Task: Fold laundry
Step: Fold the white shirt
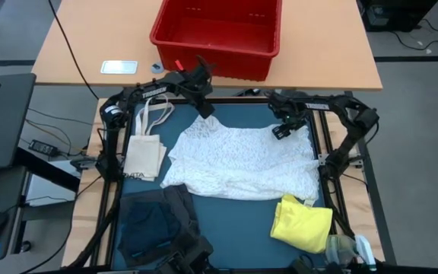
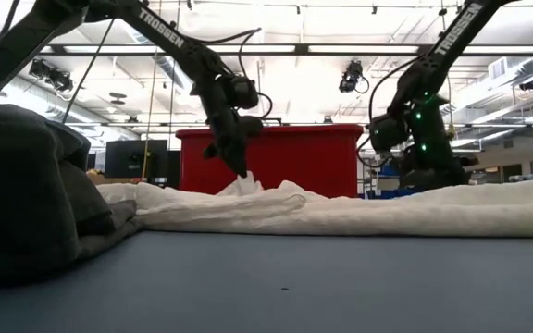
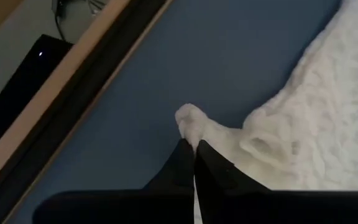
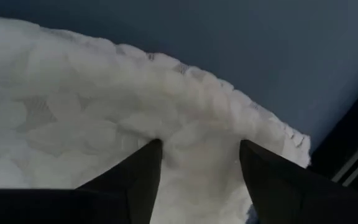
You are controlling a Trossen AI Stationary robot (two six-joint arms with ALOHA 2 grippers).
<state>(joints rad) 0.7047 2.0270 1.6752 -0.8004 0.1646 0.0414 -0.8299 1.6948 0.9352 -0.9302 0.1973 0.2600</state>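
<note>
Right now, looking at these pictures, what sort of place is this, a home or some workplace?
Most likely a robotics lab or workshop, not a home. The low view shows a high ceiling with long strip lights, the robot arms are mounted on a frame around the blue table, and a red plastic bin sits on a workbench.

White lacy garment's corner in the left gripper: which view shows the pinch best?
Left wrist view: the left gripper is shut on the white lacy garment. High shows the whole spread; low, a lifted peak.
</note>
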